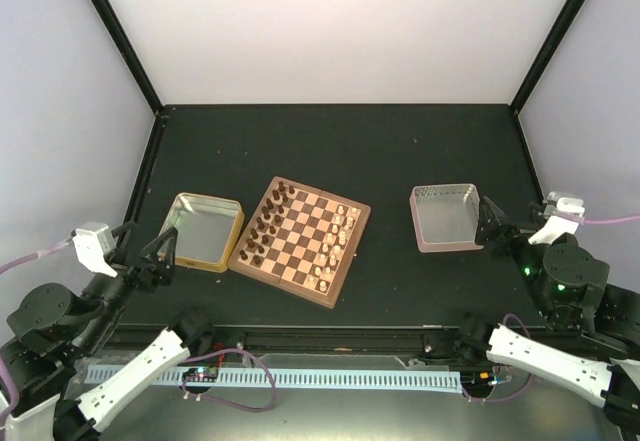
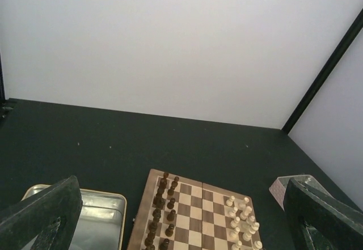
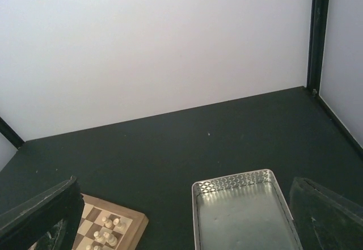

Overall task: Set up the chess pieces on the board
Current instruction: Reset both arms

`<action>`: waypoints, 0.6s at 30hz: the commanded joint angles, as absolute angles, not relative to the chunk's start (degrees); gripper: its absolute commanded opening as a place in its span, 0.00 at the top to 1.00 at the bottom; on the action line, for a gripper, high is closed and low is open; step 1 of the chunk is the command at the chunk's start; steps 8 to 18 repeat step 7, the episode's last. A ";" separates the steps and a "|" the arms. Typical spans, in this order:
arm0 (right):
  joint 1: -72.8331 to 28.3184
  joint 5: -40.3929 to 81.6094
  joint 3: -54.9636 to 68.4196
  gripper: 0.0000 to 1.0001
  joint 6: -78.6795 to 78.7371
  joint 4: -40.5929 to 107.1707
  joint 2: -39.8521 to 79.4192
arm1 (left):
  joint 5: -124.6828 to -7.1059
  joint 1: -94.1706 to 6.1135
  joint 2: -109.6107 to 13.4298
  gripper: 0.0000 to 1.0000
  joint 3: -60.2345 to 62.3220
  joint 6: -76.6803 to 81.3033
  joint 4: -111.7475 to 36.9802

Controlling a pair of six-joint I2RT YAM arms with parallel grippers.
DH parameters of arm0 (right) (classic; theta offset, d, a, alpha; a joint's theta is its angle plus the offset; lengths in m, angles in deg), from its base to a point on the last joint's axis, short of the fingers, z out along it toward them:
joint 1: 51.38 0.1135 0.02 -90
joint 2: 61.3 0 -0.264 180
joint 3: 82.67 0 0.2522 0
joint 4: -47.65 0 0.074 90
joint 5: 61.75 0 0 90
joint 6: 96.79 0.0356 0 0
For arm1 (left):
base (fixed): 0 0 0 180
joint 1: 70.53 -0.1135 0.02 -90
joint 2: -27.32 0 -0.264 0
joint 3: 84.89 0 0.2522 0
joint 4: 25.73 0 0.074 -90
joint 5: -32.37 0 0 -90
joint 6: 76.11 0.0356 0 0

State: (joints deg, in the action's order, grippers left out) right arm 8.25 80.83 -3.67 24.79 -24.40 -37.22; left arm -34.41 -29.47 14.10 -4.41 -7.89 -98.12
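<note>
Both jaws gape empty; board point(image 1: 303, 239) lies skewed, chess pieces point(image 1: 338, 243) seemingly lining its left and right edges.

The left arm point(image 1: 130, 376) is bolted at the near left. Its white forearm link runs up and outward, the elbow is folded low, and the wrist sits at the far left edge. The left gripper point(image 1: 147, 248) points inward and forward, jaws spread wide and holding nothing. In the left wrist view its fingers point(image 2: 42, 216) stand at the two bottom corners, well apart and bare.

The right arm point(image 1: 540, 351) mirrors this posture: base at the near right, elbow folded, wrist at the far right. The right gripper point(image 1: 492, 229) points inward, jaws also spread wide, with no load. In the right wrist view its fingers point(image 3: 39, 219) occupy the bottom corners, well apart.
</note>
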 commanded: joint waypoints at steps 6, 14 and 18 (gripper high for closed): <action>8.01 83.70 -3.28 0.00 24.21 -24.67 -37.94 | -33.67 -29.65 15.45 0.01 -3.17 -5.15 -99.27; 8.02 83.70 -3.40 0.00 24.11 -24.51 -37.99 | -33.58 -29.64 15.71 0.01 -3.25 -4.98 -98.92; 8.02 83.70 -3.40 0.00 24.11 -24.51 -37.99 | -33.58 -29.64 15.71 0.01 -3.25 -4.98 -98.92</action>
